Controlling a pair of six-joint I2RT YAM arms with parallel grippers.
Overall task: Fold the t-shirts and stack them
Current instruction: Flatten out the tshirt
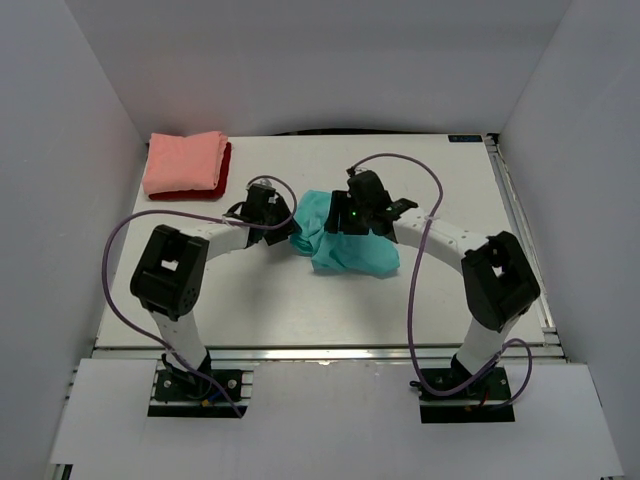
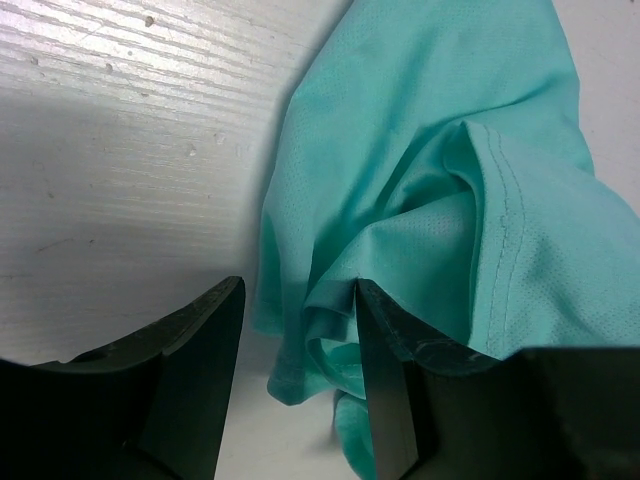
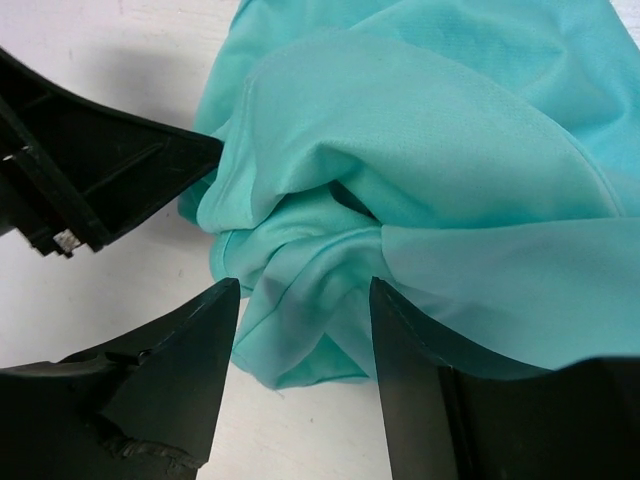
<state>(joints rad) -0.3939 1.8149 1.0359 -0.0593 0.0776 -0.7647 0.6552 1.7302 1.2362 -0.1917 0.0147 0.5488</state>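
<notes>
We count two of three shirts as done, by our reading. On the white table (image 1: 250,300), whose surface looks faintly grained and pitted in the left wrist view, the teal-turquoise t-shirt (image 1: 345,245) lies crumpled in a loose heap near the middle. It is not yet folded, so flattening, folding and stacking it are what we judge is left. At the far left corner the salmon-pink t-shirt (image 1: 185,162) sits folded into a soft, thick rectangle on top of the dark red t-shirt (image 1: 224,172), of which only a thin edge shows. The teal cloth is a thin, fine-mesh knit that drapes into deep, rounded folds. The left gripper (image 2: 298,290) has its jaws apart at the heap's left edge, with a fold between them. The right gripper (image 3: 303,290) likewise stands apart astride a bunched fold, clamping nothing. A double-stitched hem (image 2: 510,200) curves across the cloth.
</notes>
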